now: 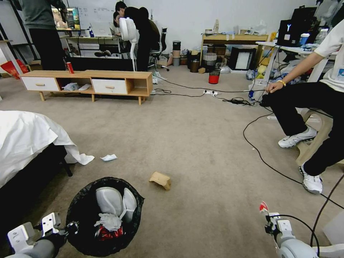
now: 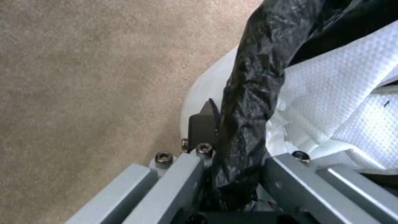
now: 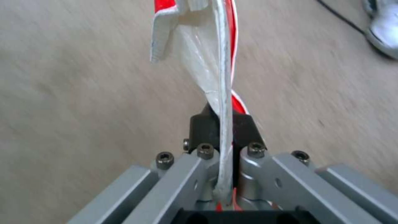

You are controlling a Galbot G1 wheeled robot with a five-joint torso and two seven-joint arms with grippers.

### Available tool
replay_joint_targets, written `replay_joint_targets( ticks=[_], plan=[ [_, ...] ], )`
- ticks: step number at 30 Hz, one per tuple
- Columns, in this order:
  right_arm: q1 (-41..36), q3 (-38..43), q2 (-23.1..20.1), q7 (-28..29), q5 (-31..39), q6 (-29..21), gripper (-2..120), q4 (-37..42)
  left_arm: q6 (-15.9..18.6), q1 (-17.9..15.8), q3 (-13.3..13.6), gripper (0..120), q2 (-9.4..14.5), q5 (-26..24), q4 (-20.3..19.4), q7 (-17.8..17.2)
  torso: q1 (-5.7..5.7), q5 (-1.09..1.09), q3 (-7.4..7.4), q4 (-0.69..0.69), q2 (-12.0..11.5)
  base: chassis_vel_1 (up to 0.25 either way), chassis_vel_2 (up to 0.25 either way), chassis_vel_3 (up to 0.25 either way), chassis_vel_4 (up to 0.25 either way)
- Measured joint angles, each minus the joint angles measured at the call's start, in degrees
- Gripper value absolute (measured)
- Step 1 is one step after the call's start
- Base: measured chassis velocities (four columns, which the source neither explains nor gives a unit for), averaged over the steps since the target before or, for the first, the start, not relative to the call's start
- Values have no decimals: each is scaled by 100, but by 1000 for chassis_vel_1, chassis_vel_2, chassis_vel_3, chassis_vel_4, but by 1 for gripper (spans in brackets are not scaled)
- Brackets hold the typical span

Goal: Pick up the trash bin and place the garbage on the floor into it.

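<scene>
Beige carpet floor point(image 1: 200, 143) w/ black cables across it. Left claw point(image 2: 232, 140) clamped on the rim of the trash bin point(image 1: 104, 220), near the bed; black liner pinched betw. its fingers, white tissues point(image 1: 108, 221) and red wrapper inside. Right claw point(image 3: 224, 124) clenched on a red-white snack bag point(image 3: 203, 53), above the carpet. Tan cardboard piece point(image 1: 160, 179) and white paper scrap point(image 1: 108, 157) lie on the carpet beyond the bin.

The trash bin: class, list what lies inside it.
Inside the trash bin: white tissues, a crumpled red wrapper and pale rounded pieces. Anything beneath them is covered.
</scene>
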Motion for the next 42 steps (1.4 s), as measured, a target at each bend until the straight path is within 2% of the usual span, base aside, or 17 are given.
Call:
replay_joint_targets(
  ticks=[5,6,11,18,20,24,33,35,36,38,40,42],
  plan=[
    [224,-213,-4,-350,374,706,0,281,0,-32,19,0,18,-6,20,0,0,0,0,1,0,0,0,0,0],
    [224,-213,-4,-350,374,706,0,281,0,-32,19,0,18,-6,20,0,0,0,0,1,0,0,0,0,0],
    [639,-587,47,-744,1022,1524,0,919,0,-73,55,0,52,-16,35,13,-1,-1,0,2,0,0,0,0,0],
    [914,-849,79,-1105,1361,2055,0,1257,0,-88,88,0,72,-21,44,32,0,-1,0,2,0,0,0,0,0],
    [1024,-1020,82,-1414,1526,2388,0,1408,0,-93,113,0,94,-28,46,42,-1,-1,0,1,0,0,0,0,0],
    [1205,-1296,73,-1762,1650,2679,0,1643,0,-116,164,0,122,-42,46,45,0,0,0,0,0,0,0,0,0],
    [1957,-2042,-146,-2028,1987,2738,0,2272,0,-152,215,0,202,-97,-9,47,-1,0,0,-1,0,0,0,0,0],
    [2675,-2602,-234,-1909,2158,2568,0,2582,1,-157,221,0,235,-108,-33,49,0,1,0,0,0,0,0,0,0],
    [2675,-2602,-234,-1909,2158,2568,0,2582,1,-157,221,0,235,-108,-33,49,0,1,0,0,0,0,0,0,0],
    [3360,-3124,-229,-1668,2308,2314,0,2859,1,-162,233,0,255,-108,-46,54,0,-3,0,2,0,0,0,0,0],
    [3497,-3234,-211,-1596,2346,2210,0,2909,0,-166,234,0,258,-108,-46,54,0,-2,0,2,0,0,0,0,0],
    [4222,-3762,-94,-1323,2534,1744,0,3102,1,-198,238,0,291,-108,-48,56,0,-3,0,0,1,0,0,0,0]
  ],
)
